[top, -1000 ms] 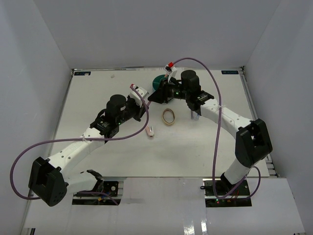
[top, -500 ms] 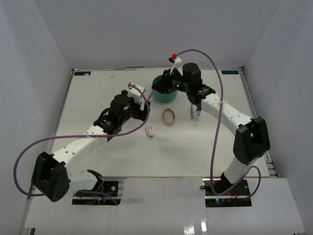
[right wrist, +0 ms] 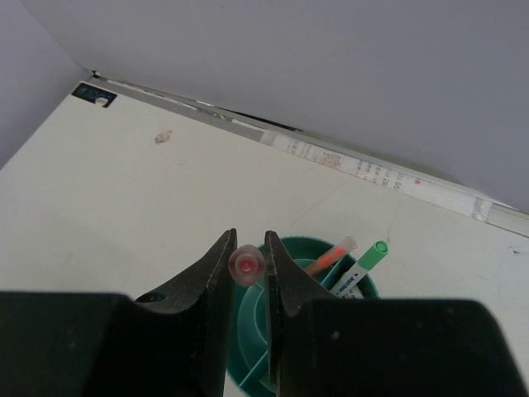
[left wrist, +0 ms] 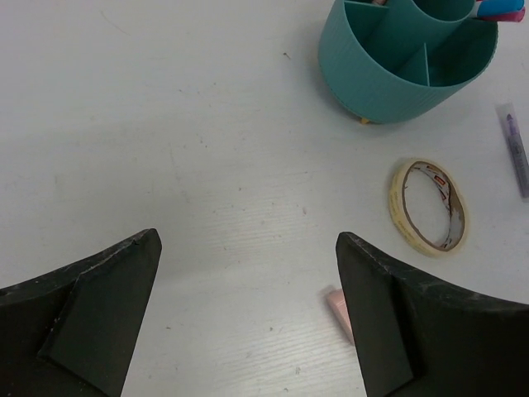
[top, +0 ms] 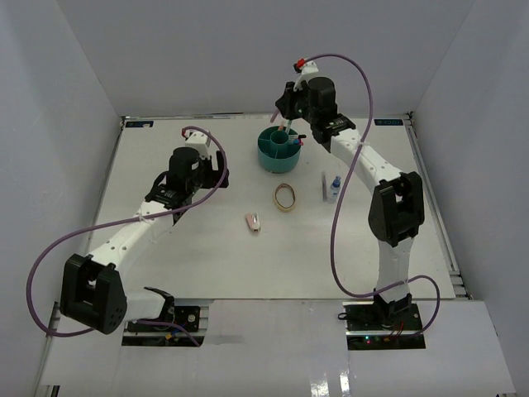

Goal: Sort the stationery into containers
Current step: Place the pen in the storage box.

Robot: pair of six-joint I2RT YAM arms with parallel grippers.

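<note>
Right gripper (right wrist: 246, 248) is seen clamped on a reddish-capped pen (right wrist: 246, 264). The pen is viewed end-on: a round translucent cap with a darker red centre, pinched between the two fingertips. The teal organizer (right wrist: 318, 245) is seen directly below and past the fingers, round, with a centre well and divider walls. An orange pen (right wrist: 332, 252) and a green-capped pen (right wrist: 376, 251) are leaned inside it, just right of the right-hand finger. In the top view this gripper is placed over the organizer's far rim. Left gripper (left wrist: 248, 240) is held wide open, with only bare table (left wrist: 124, 99) seen between the fingers. The organizer is seen ahead and to the right of these fingers, blue and pink caps (left wrist: 500, 8) showing at its far edge. A tan ring (left wrist: 427, 205) is laid flat on the table, ahead of the right-hand finger and nearer than the organizer. A small pink stapler (left wrist: 339, 306) is partly hidden by that finger's inner edge. A thin pale pen (left wrist: 514, 149) is laid further right. A blue-capped clear bottle (top: 335, 188) is caught only in the top view, just beside that pen.
</note>
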